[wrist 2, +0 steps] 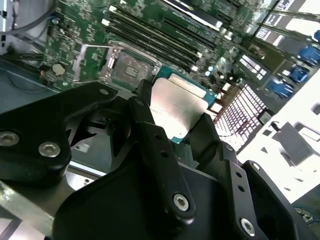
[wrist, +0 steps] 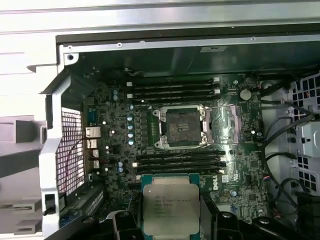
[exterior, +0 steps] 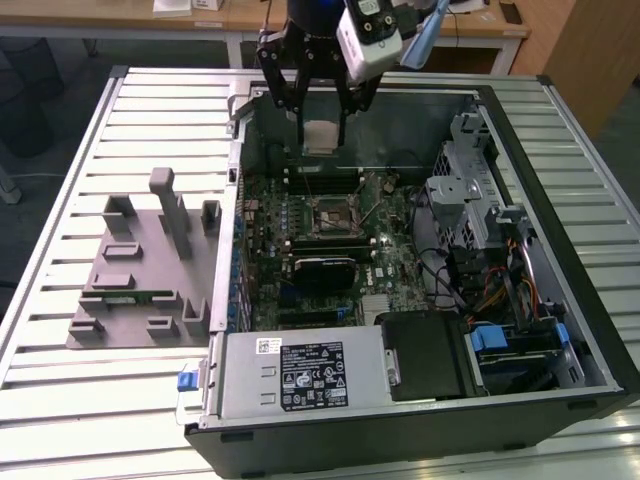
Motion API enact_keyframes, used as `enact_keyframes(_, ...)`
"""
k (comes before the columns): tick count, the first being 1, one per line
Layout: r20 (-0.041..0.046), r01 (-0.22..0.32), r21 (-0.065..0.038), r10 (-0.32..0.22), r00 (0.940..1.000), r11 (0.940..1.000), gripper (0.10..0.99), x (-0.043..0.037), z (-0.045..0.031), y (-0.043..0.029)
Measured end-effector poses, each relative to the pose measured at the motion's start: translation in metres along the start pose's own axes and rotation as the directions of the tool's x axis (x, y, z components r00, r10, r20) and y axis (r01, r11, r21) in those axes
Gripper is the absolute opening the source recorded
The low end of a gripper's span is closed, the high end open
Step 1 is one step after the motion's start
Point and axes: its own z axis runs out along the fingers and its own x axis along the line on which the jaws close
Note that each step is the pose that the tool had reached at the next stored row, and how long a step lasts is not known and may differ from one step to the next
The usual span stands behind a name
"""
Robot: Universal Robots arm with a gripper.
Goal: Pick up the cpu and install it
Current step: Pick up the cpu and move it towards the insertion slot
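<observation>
only the dell logo on the mobo legible, in first wrist view. faint printed lines on cpu (wrist: 170,206) lid in first wrist view, too small to read. white labels (exterior: 312,377) w/ tiny print & symbols on psu (exterior: 245,388) in exterior view, unreadable. other small white markings on mobo (wrist: 245,156), not made out.

The exterior view looks down at a slant from well above the open computer case (exterior: 400,440), taking in all of it and the slatted counter (exterior: 40,380) around it. The first wrist view faces nearly straight down into the case. The second wrist view, nearer, looks obliquely past the claw (wrist 2: 177,112). All share the case's CPU socket (exterior: 328,218).
</observation>
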Motion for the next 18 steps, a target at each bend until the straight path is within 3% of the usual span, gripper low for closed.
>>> enact_keyframes(6, -0.0013, 0.0, 0.0, 0.0, 1.0, 1.0, 0.541, -0.0154, 0.0008, 0.0011)
enact_keyframes(18, -0.0014, 0.0, 0.0, 0.0, 1.0, 1.0, 0.541, -0.0174, 0.0219, 0.0017)
